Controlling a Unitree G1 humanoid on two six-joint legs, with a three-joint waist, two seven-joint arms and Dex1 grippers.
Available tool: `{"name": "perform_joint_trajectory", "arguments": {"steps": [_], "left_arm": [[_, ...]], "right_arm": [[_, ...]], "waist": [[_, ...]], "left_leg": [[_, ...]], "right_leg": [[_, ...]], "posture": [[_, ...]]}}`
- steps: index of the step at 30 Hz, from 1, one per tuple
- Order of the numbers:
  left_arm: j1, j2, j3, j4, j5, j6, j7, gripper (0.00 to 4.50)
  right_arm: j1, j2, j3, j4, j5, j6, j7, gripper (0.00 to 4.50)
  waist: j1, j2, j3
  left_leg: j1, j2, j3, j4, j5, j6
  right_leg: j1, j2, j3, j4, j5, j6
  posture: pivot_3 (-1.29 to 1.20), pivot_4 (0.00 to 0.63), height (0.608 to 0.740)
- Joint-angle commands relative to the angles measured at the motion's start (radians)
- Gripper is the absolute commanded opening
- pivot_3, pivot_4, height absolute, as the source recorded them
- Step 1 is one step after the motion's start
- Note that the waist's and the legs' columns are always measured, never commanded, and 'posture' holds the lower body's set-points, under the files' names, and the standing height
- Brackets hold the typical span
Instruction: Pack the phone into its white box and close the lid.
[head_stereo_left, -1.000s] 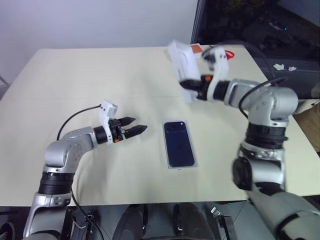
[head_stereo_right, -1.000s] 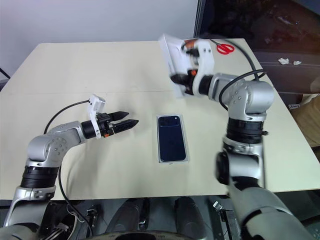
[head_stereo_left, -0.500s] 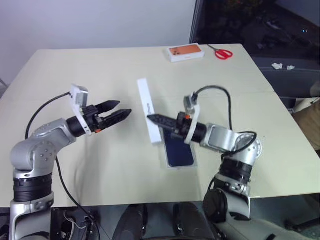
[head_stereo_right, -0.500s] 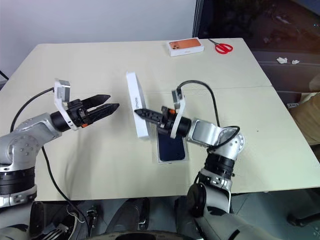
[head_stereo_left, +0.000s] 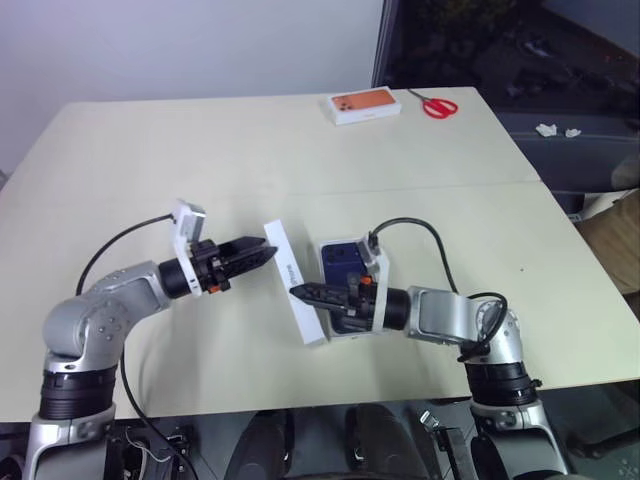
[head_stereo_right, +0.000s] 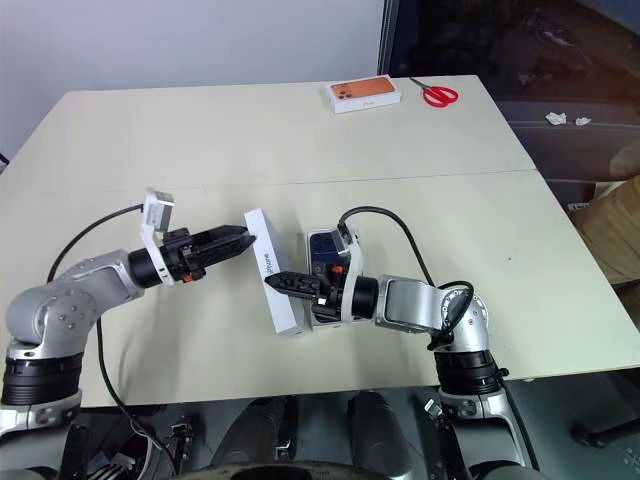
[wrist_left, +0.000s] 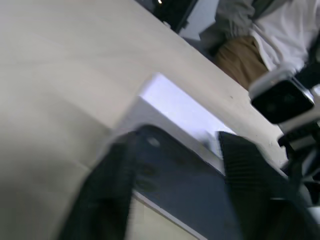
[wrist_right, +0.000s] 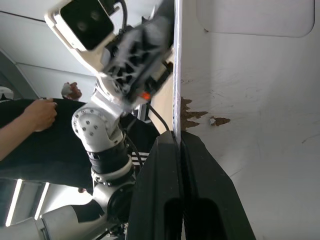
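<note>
Nearest to you, the right gripper (head_stereo_right: 283, 281) is closed on the edge of the white rectangular cardboard lid (head_stereo_right: 273, 281), held on edge; its side print is unreadable. The left gripper (head_stereo_right: 240, 239) pinches its far corner. Behind lies the dark navy-blue glossy phone (head_stereo_left: 343, 262) in the shallow white box (head_stereo_left: 352, 332). Far away lies an orange-topped white box (head_stereo_right: 365, 95).

Looks like a lab or office test bench: big plain beige table (head_stereo_right: 250, 130), bare white wall (head_stereo_right: 180, 40), dark partition (head_stereo_right: 520, 40) (person in black seated beside it (wrist_right: 30, 130)).
</note>
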Motion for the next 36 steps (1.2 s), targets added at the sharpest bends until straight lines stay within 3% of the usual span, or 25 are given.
{"name": "perform_joint_trajectory", "arguments": {"steps": [1,2,9,14,17,18,23,26,28,30,32,36], "left_arm": [[0.015,0.004,-0.003,-0.037,-0.019,-0.002,-0.013,0.53],[0.019,0.003,-0.011,-0.032,-0.008,-0.012,-0.017,0.02],[0.093,-0.024,-0.149,0.010,0.136,-0.149,-0.061,0.02],[0.070,-0.097,-0.168,0.029,0.134,-0.163,-0.040,0.00],[0.056,-0.140,-0.196,0.026,0.148,-0.169,-0.025,0.00],[0.053,-0.149,-0.201,0.025,0.151,-0.171,-0.022,0.00],[0.037,-0.176,-0.206,0.032,0.154,-0.174,-0.013,0.00],[0.033,-0.205,-0.229,0.051,0.175,-0.192,-0.003,0.00],[0.043,-0.228,-0.217,0.049,0.155,-0.177,0.013,0.00],[0.060,-0.232,-0.220,0.046,0.162,-0.183,0.015,0.00],[0.076,-0.235,-0.226,0.031,0.164,-0.177,0.021,0.00],[0.079,-0.232,-0.225,0.012,0.158,-0.168,0.028,0.00]], "right_arm": [[0.001,-0.004,0.013,-0.035,0.035,-0.054,0.007,0.00],[0.002,-0.005,0.015,-0.034,0.035,-0.063,0.007,0.00],[-0.004,-0.047,0.032,-0.045,0.035,-0.082,0.051,0.00],[-0.016,-0.094,0.036,-0.040,0.035,-0.099,0.054,2.40],[-0.058,-0.161,0.035,-0.059,-0.043,-0.086,0.098,3.90],[-0.077,-0.184,0.028,-0.061,-0.053,-0.081,0.123,3.90],[-0.263,-0.431,0.013,-0.138,-0.385,-0.028,0.636,3.90],[-0.383,-0.712,0.202,-0.124,-0.858,-0.239,1.055,3.90],[-0.403,-0.821,0.351,-0.106,-1.162,-0.441,1.210,3.90],[-0.411,-0.818,0.392,-0.066,-1.287,-0.526,1.264,3.90],[-0.414,-0.778,0.365,-0.059,-1.240,-0.447,1.311,3.90],[-0.383,-0.750,0.357,-0.094,-1.301,-0.455,1.378,3.90]], "waist": [[0.001,0.000,0.000],[0.002,0.000,0.000],[0.004,0.000,0.000],[0.011,0.000,0.000],[0.013,0.000,0.000],[0.016,0.000,0.000],[0.026,0.001,0.001],[0.035,0.003,0.002],[0.037,0.002,0.002],[0.030,0.001,0.001],[0.021,0.002,0.001],[0.033,0.002,0.002]], "left_leg": [[0.000,0.000,0.000,0.000,0.000,0.000],[0.000,0.000,0.000,0.000,0.000,0.000],[0.000,0.000,0.000,0.000,0.000,0.000],[0.000,0.000,0.000,0.000,0.000,0.000],[0.000,0.000,0.001,0.000,0.000,0.001],[0.000,0.000,0.001,0.000,0.000,0.001],[0.000,0.000,0.001,0.001,-0.001,0.001],[0.000,0.000,0.001,0.002,-0.001,0.001],[0.000,0.000,0.000,0.002,-0.001,0.002],[0.000,0.000,0.000,0.002,-0.002,0.003],[0.001,0.001,0.001,0.001,-0.002,0.003],[0.000,0.002,0.001,0.001,-0.002,0.002]], "right_leg": [[0.000,0.000,0.000,0.000,0.000,0.000],[0.000,0.000,0.000,0.000,0.000,0.000],[0.001,-0.001,0.000,-0.001,0.000,0.000],[0.001,-0.001,0.000,-0.001,0.000,0.000],[0.001,-0.001,0.000,-0.001,0.000,0.000],[0.001,-0.002,0.000,-0.001,0.000,0.000],[0.001,0.000,0.000,-0.001,0.000,0.000],[0.001,0.001,-0.001,-0.002,0.000,0.000],[0.003,0.001,-0.002,-0.004,0.000,0.000],[0.005,0.001,-0.003,-0.008,0.000,0.000],[0.005,0.000,0.000,-0.008,0.000,0.001],[0.002,0.000,0.000,-0.006,0.000,0.001]], "posture": [[0.00,0.150,0.740],[0.00,0.150,0.740],[0.00,0.150,0.740],[0.00,0.150,0.740],[0.00,0.150,0.740],[0.00,0.150,0.740],[0.00,0.150,0.740],[0.00,0.150,0.740],[0.00,0.150,0.740],[0.00,0.150,0.740],[0.00,0.150,0.740],[0.00,0.150,0.740]]}}
